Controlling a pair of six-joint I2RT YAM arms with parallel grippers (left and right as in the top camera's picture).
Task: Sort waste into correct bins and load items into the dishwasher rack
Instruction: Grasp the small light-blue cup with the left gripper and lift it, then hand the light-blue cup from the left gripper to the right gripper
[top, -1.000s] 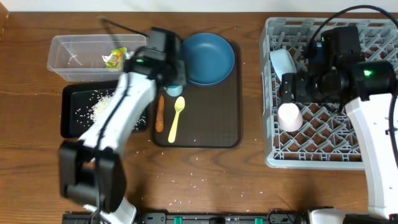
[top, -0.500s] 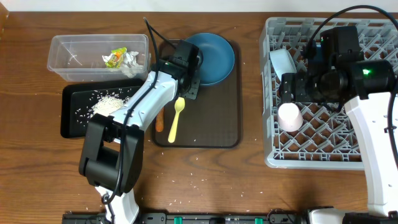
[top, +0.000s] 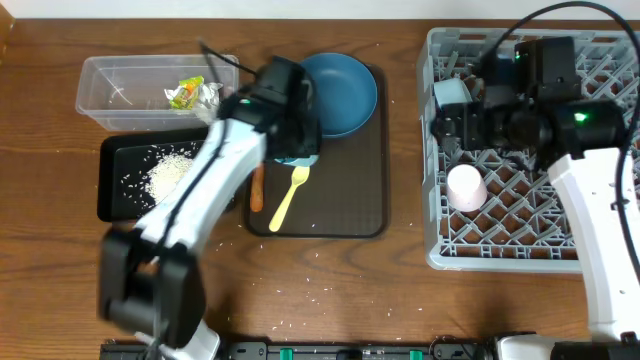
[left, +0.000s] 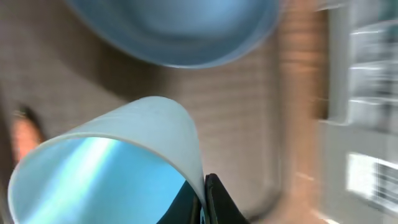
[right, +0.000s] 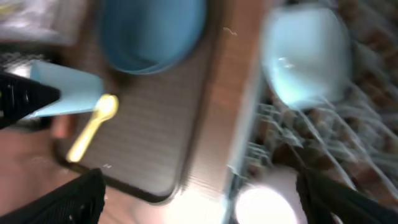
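My left gripper (left: 204, 194) is shut on the rim of the small light-blue cup (left: 112, 168), one finger inside and one outside. From overhead the cup (top: 298, 157) hangs under the left gripper (top: 292, 140), over the brown serving tray (top: 340, 205) just below the dark-blue plate (top: 342, 90). The yellow spoon (top: 290, 195) and the sausage (top: 257, 188) lie on that tray. My right gripper (top: 455, 125) stands open over the grey rack (top: 600, 150), between the white bowl (top: 452, 97) and the pinkish cup (top: 466, 187). Its fingers (right: 62, 199) hold nothing.
The clear tub (top: 120, 85) at the back left holds the snack wrapper (top: 184, 93) and tissue (top: 208, 95). In front of it the black tray (top: 115, 190) holds rice (top: 168, 172). Loose grains are scattered on the table in front.
My left gripper closed on the light-blue cup and drew it a little toward the front. The spoon shifted slightly. The right gripper moved a little left and back over the rack.
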